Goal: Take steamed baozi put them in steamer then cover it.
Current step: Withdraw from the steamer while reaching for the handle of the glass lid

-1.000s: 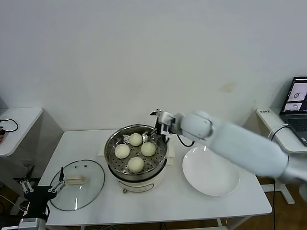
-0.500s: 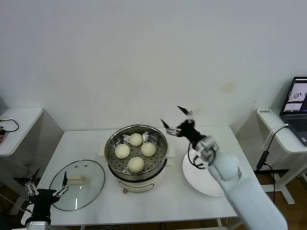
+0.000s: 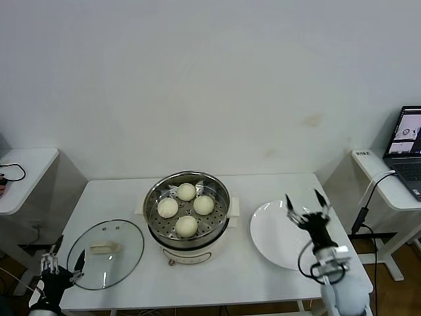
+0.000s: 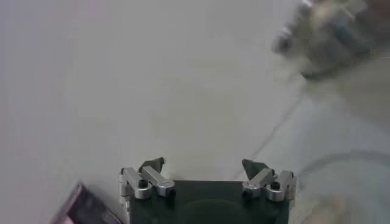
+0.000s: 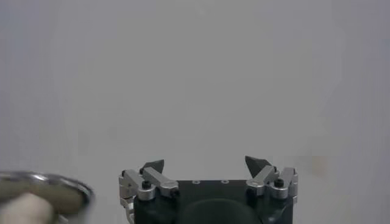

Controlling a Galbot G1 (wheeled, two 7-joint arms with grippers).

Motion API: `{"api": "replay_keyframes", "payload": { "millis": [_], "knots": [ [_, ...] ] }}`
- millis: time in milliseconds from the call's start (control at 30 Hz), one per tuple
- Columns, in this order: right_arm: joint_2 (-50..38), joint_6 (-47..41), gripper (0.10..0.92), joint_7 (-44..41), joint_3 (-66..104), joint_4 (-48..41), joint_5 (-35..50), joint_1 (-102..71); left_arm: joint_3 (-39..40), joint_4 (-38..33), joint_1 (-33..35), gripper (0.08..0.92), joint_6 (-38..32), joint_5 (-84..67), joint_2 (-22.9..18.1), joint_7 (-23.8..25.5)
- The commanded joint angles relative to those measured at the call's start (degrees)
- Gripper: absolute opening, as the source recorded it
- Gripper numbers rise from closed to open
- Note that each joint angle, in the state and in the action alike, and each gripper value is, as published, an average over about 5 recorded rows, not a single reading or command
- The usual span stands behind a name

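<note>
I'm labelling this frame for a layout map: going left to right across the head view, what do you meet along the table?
Left pincer → cover → steamer holding four steamed baozi → white plate → right pincer, open above the plate's right edge.

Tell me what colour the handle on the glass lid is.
Cream-white; the handle on the glass lid shows best in the head view.

Your head view looks forward and down from above, taking in the whole table (image 3: 217,276). Your left wrist view faces mostly bare wall, with a blurred object, possibly the steamer (image 4: 332,36), at one edge. Your right wrist view also faces wall, catching the steamer's rim (image 5: 46,185), which the head view shares
</note>
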Motion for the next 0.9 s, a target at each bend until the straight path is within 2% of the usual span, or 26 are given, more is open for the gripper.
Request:
{"api": "replay_keyframes", "payload": {
  "millis": [33, 533, 900],
  "knots": [
    [5.52, 3.64, 0.823, 0.93, 9.79, -1.29, -3.51, -9.78, 0.02, 10.83, -4.84, 0.823, -2.93, 29.66, 3.42, -1.00],
    [6.32, 2.78, 0.823, 1.47, 10.02, -1.31, -0.83, -12.38, 10.64, 15.32, -14.78, 0.823, -0.90, 29.40, 5.55, 2.09],
    [7.11, 2.20, 0.823, 1.25, 9.85, -0.47, -0.29, -13.33, 11.97, 21.61, -21.01, 0.823, -0.87, 28.49, 6.58, 1.93]
  ]
}}
